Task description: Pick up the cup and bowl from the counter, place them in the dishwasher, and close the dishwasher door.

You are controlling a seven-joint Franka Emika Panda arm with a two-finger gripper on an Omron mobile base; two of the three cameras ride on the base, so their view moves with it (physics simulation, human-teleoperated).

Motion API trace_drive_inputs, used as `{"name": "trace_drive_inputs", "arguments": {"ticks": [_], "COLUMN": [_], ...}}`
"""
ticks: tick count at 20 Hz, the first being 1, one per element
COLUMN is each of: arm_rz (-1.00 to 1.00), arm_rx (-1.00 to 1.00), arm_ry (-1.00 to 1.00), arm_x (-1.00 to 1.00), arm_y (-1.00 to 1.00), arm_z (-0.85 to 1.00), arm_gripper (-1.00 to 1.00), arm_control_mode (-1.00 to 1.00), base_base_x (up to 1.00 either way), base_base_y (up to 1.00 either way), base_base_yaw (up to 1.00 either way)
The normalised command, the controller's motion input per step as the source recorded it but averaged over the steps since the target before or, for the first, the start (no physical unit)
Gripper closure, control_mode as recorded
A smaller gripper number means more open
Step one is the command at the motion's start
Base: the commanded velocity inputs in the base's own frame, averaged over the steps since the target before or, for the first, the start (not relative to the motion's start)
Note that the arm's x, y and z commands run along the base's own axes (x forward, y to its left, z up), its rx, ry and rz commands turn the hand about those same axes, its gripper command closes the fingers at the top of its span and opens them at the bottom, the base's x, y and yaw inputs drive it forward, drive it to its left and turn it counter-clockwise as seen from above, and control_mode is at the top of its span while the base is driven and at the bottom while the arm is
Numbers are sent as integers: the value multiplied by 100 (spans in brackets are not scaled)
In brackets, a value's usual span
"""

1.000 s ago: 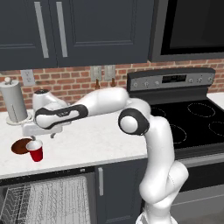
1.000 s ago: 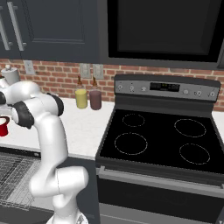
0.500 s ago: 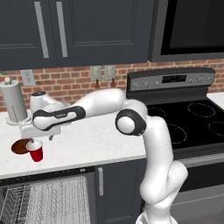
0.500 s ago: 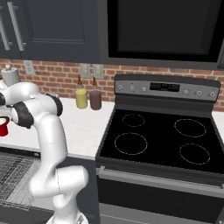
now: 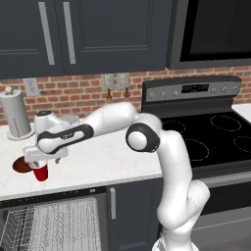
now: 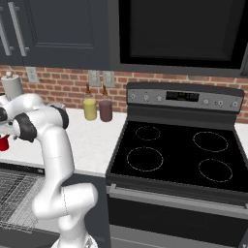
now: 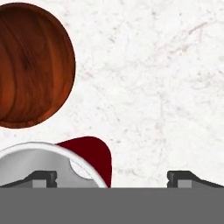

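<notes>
Gripper has come lower since prev. frame, jaws wide, nothing held. Cup sits at its 9 o'clock, off-centre; bowl beyond at 11, on bench. Advice: no shift needed, cup's near rim wall is already btw. fingers, so close.

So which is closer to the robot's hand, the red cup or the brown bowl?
The red cup. It sits right under the open gripper, at one fingertip, while the brown bowl lies farther off on the counter.
</notes>
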Motion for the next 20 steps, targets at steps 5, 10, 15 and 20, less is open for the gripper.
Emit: {"name": "trace_drive_inputs", "arguments": {"ticks": [5, 10, 15, 20], "arm_rz": [0, 0, 0, 0], "arm_rx": [0, 0, 0, 0], "arm_ry": [0, 0, 0, 0], "arm_x": [0, 0, 0, 0], "arm_y": [0, 0, 0, 0], "arm_z": [-17, 0, 0, 0], "arm_gripper": [-100, 100, 100, 100], "arm_control_mode": [-100, -100, -100, -100], "base_base_x": [0, 0, 0, 0], "base_base_y": [0, 0, 0, 0], "base_base_yaw": [0, 0, 0, 0]}}
